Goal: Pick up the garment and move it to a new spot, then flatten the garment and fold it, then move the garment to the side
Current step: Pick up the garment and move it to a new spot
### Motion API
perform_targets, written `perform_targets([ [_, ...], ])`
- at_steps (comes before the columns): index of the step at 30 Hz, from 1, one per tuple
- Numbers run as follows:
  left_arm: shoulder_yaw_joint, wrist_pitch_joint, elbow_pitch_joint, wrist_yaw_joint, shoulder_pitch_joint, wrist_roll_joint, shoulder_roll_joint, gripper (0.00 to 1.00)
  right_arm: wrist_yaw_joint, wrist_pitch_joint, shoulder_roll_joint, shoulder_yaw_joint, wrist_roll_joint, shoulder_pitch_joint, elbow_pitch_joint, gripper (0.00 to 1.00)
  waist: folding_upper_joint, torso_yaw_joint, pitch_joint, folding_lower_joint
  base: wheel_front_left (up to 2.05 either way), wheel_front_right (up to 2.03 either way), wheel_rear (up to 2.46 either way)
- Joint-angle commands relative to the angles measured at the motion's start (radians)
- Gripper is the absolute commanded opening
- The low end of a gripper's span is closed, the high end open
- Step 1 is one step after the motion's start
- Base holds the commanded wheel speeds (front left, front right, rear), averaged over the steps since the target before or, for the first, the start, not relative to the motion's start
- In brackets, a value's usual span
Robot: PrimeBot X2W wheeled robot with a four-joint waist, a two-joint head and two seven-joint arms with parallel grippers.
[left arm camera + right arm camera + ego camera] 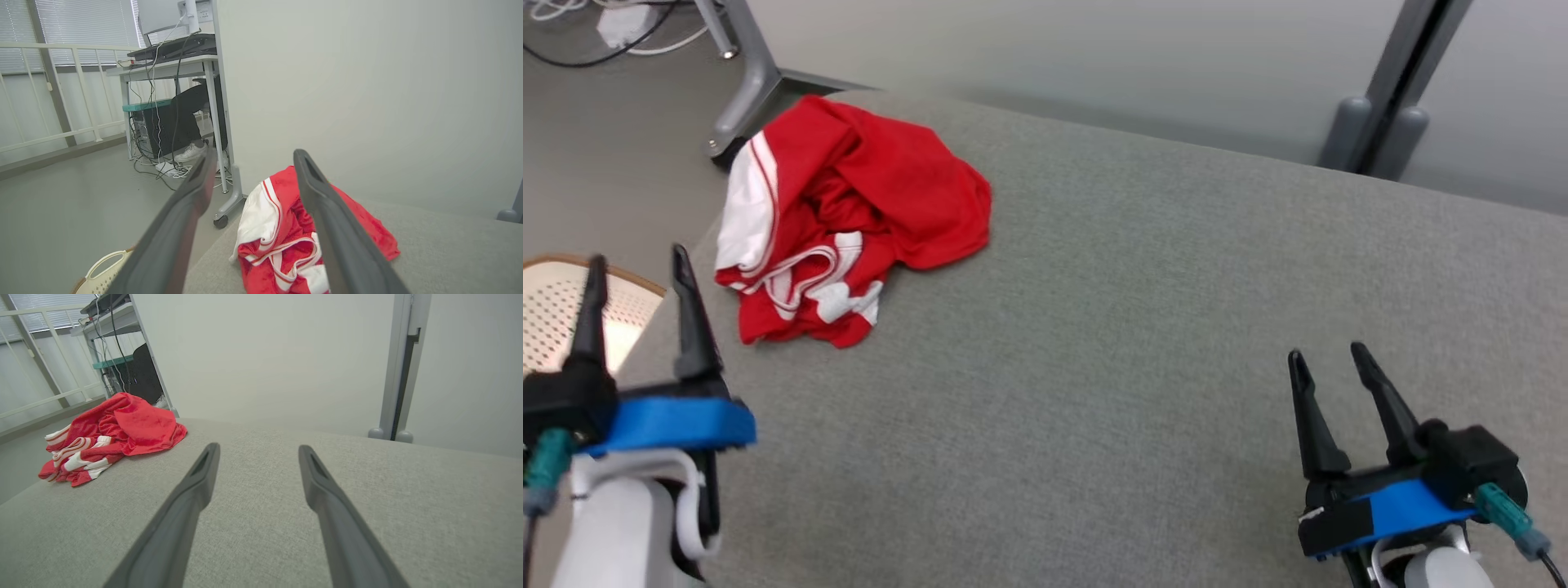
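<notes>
A crumpled red garment with white panels and stripes (849, 216) lies bunched near the far left corner of the grey fabric surface (1143, 327). My left gripper (637, 265) is open at the surface's left edge, short of the garment and a little to its left; in the left wrist view the garment (282, 228) sits just beyond its fingertips. My right gripper (1327, 355) is open over the near right part of the surface, far from the garment (118, 428), with nothing between its fingers.
A pale perforated basket (556, 310) with a brown rim stands on the floor left of the surface. A desk leg on a castor (739, 90), cables and a person's shoe (190, 153) are beyond the far left corner. A grey post (1388, 90) rises behind the surface.
</notes>
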Motion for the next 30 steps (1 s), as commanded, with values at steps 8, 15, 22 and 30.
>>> perform_targets([
  [8,0.084,0.017,0.013,-0.031,-0.241,-0.053,0.104,1.0,0.001,0.048,-0.006,-0.02,-0.071,-0.061,-0.115,1.0,0.0,-0.099,0.151,0.0,0.0,0.0,0.0],
  [15,0.112,0.052,0.095,-0.067,-0.456,-0.076,0.196,1.0,0.001,0.092,-0.006,-0.051,-0.112,-0.093,-0.237,1.0,0.0,-0.16,0.281,0.0,0.0,0.0,0.0],
  [22,0.085,0.134,0.25,-0.114,-0.636,-0.1,0.239,1.0,0.001,0.129,-0.006,-0.084,-0.138,-0.103,-0.343,1.0,0.0,-0.18,0.384,0.0,0.0,0.0,0.0],
  [30,0.049,0.338,0.484,-0.14,-0.721,-0.15,0.22,1.0,0.001,0.139,-0.006,-0.086,-0.137,-0.114,-0.376,1.0,0.0,-0.193,0.434,0.0,0.0,0.0,0.0],
])
